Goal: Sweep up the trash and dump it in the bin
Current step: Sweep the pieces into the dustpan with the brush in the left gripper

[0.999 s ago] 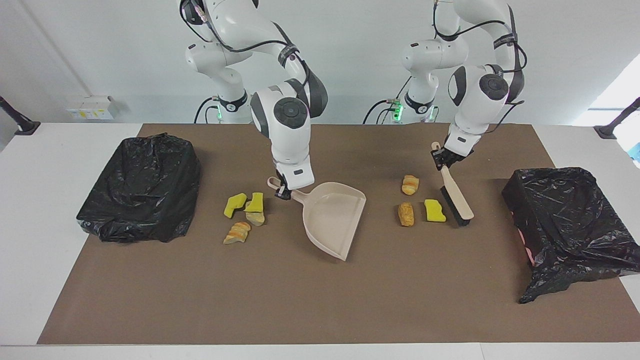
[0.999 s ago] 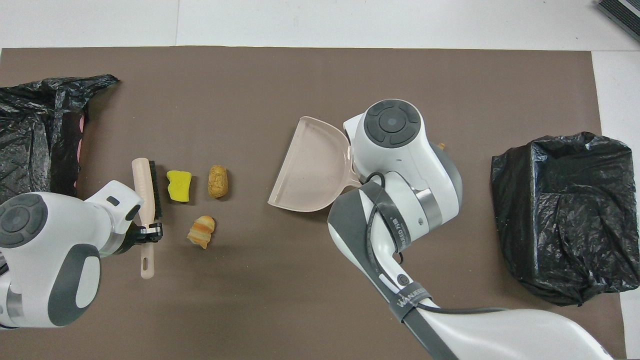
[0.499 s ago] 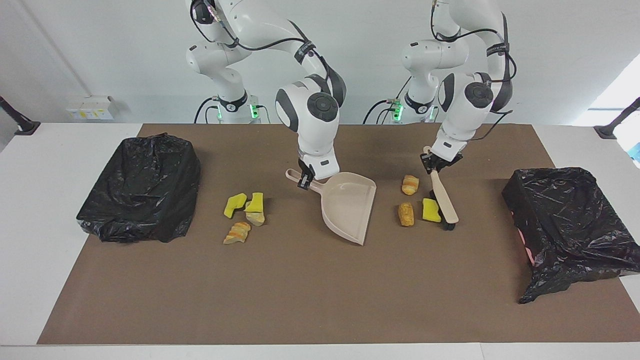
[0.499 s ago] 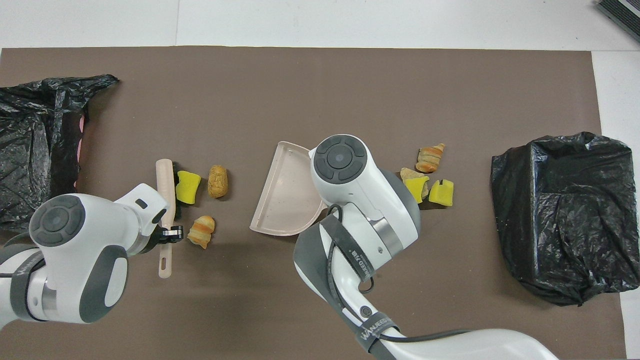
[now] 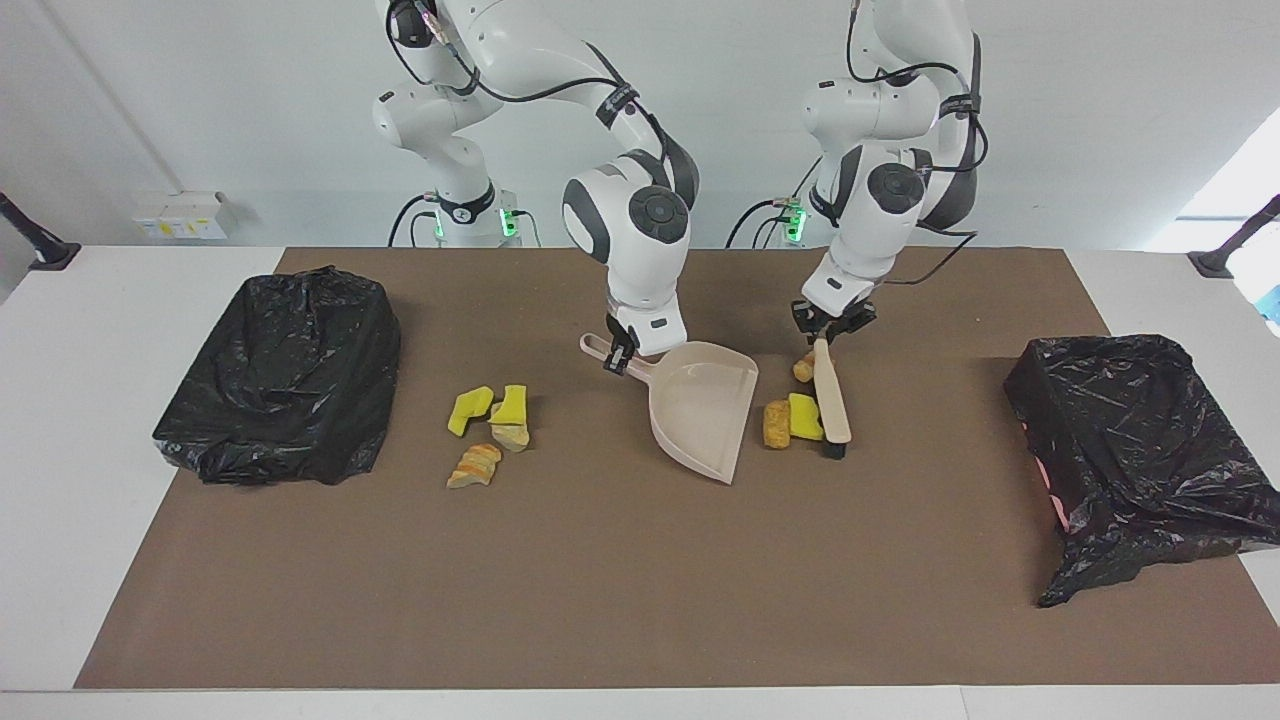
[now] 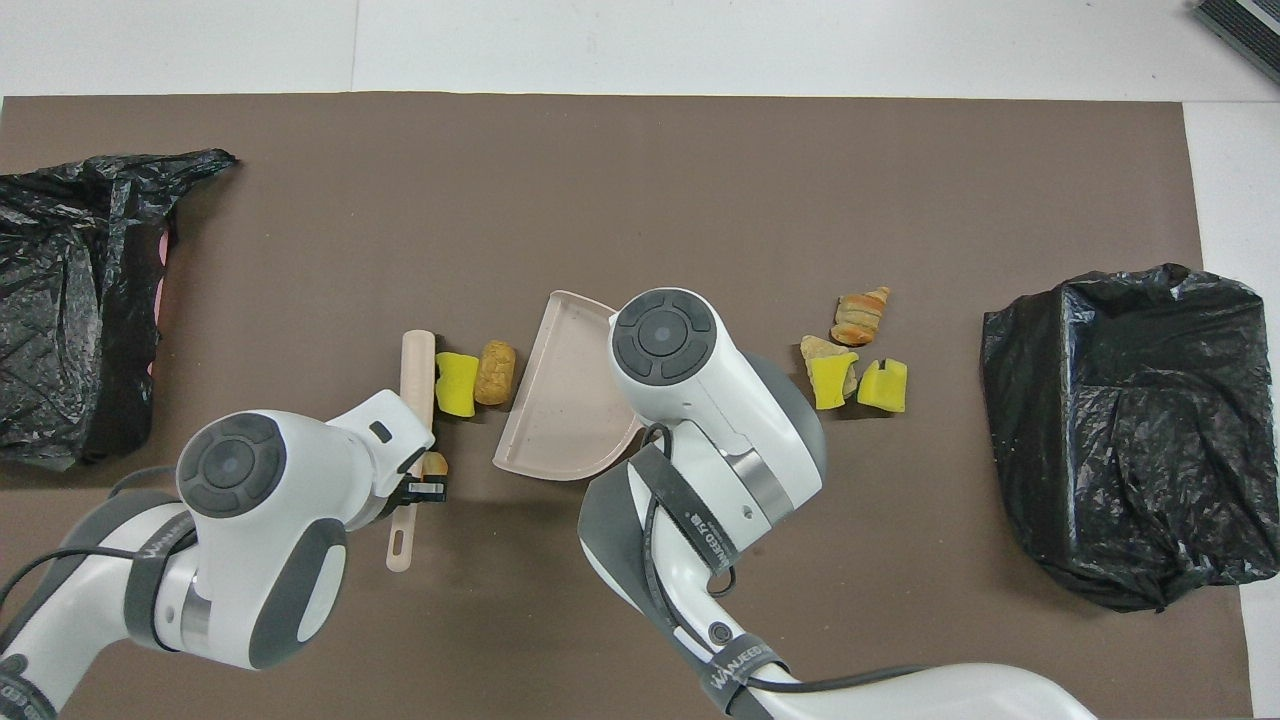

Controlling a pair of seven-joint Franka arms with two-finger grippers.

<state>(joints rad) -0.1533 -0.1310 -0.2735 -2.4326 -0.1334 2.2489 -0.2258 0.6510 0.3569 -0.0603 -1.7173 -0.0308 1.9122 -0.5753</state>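
1. At the right arm's end of the brown mat (image 5: 620, 600), a bin draped in a black bag (image 5: 280, 375) sits on the table (image 5: 70, 480), apart from everything else.
2. Next along, four scraps of trash lie in a loose cluster between that bin and the dustpan: two yellow wedges (image 5: 470, 408) (image 5: 513, 403) side by side, a tan lump (image 5: 512, 436) touching the second wedge, and a striped brown lump (image 5: 474, 465) slightly farther from the robots.
3. Near the middle of the mat, the right gripper (image 5: 617, 357) is clamped on the handle of the beige dustpan (image 5: 700, 410), which rests on the mat with its wide mouth turned toward the left arm's end.
4. Just off the dustpan's mouth, a brown lump (image 5: 776, 424) and a yellow wedge (image 5: 803, 416) touch each other, squeezed between the pan and the brush; in the overhead view the lump (image 6: 495, 372) lies right at the pan's edge.
5. The left gripper (image 5: 828, 328) is closed tight around the handle of the beige brush (image 5: 831, 400), whose dark bristles press against the yellow wedge.
6. A third brown lump (image 5: 803, 367) lies beside the brush handle, nearer to the robots than the pressed pair and partly hidden under the left gripper.
7. At the left arm's end of the mat, a second bin lined with a black bag (image 5: 1140, 440) stands well apart from the brush.
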